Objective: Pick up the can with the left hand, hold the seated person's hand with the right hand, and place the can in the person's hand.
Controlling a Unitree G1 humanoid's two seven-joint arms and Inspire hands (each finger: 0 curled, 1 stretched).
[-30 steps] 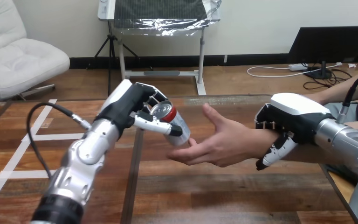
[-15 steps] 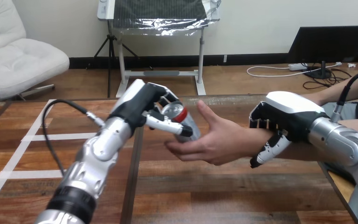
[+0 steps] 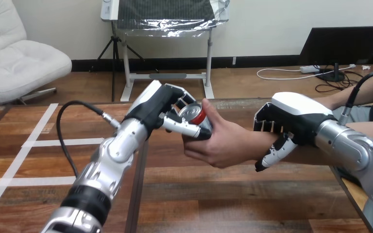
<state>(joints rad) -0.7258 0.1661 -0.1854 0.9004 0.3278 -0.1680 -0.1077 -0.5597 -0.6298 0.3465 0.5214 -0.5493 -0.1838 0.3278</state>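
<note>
A silver can with a red rim [image 3: 193, 114] hangs above the table's middle, tilted, its top toward me. My left hand [image 3: 161, 107] is shut on it, thumb across its front. The person's hand [image 3: 223, 141] reaches in from the right and curls round the can from the right and below, so both hands are on it. My right hand [image 3: 291, 124] sits over the person's wrist [image 3: 267, 143], fingers curled over its far side and thumb hanging down the near side.
The wooden table [image 3: 213, 194] stretches toward me, with white tape lines [image 3: 34, 143] on its left part. A black cable [image 3: 75, 109] loops off my left forearm. The person's forearm crosses the right side of the table.
My left hand has carried the can rightward into the person's palm. The person's fingers, open before, have closed round the can. My right hand and the person's wrist have shifted slightly left.
</note>
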